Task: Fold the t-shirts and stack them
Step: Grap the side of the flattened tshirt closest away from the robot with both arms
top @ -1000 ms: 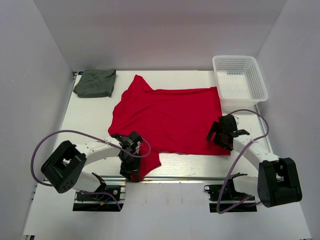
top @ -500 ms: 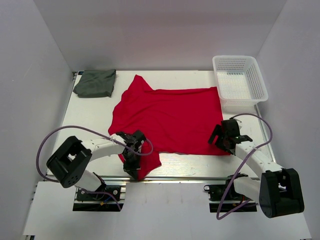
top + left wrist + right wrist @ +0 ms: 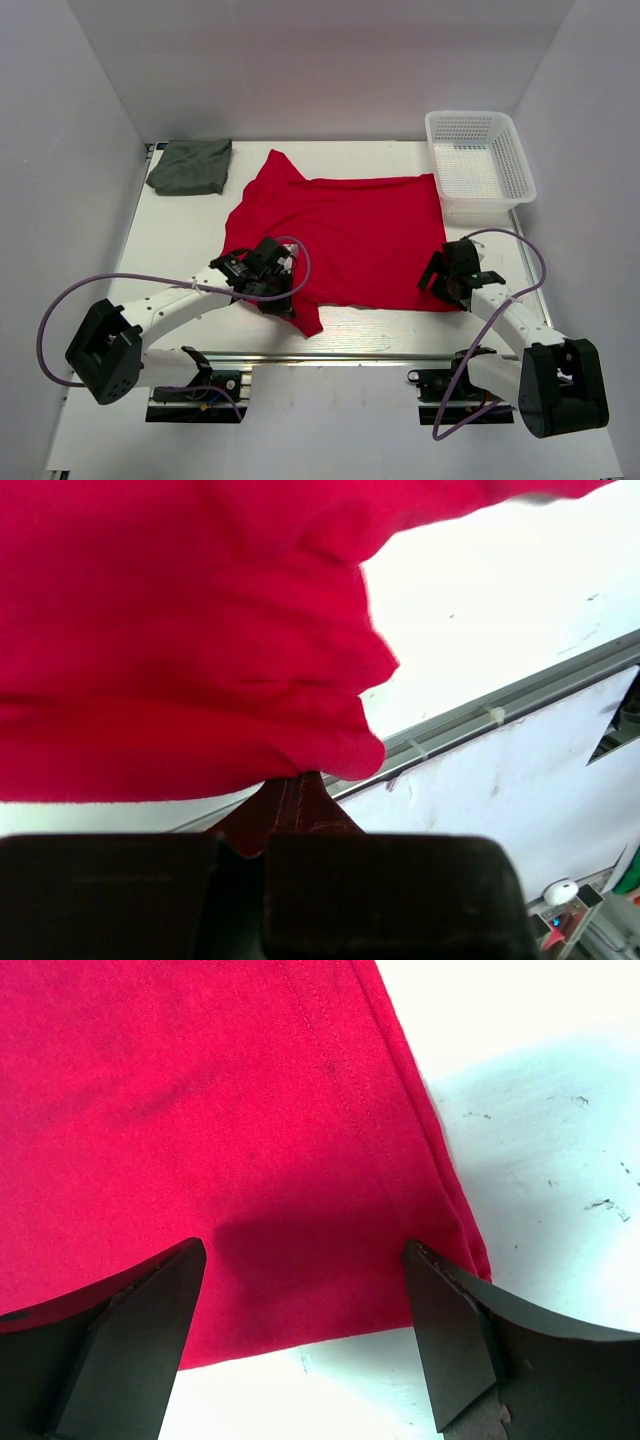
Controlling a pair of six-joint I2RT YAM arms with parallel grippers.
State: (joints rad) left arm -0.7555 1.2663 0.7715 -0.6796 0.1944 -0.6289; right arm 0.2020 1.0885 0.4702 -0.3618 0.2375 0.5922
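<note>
The red t-shirt [image 3: 345,235] lies spread flat in the middle of the table, its near left sleeve [image 3: 306,318] bunched up. My left gripper [image 3: 274,288] is shut on that sleeve's hem; in the left wrist view the red cloth [image 3: 180,630] hangs from the shut jaws of the left gripper [image 3: 264,842], a little above the table. My right gripper [image 3: 452,281] is open over the shirt's near right corner; the wrist view shows that gripper [image 3: 303,1260] with its fingers either side of the red hem [image 3: 300,1190]. The dark grey-green t-shirt [image 3: 190,166] lies folded at the far left.
A white mesh basket [image 3: 480,158] stands at the far right corner. The white table [image 3: 180,240] ends in a metal rail [image 3: 380,353] along its near edge, just below the lifted sleeve. Grey walls close in the left, right and back.
My left gripper has shut on the red sleeve and carried it up and away from the near edge. The right gripper has edged slightly nearer the shirt's corner.
</note>
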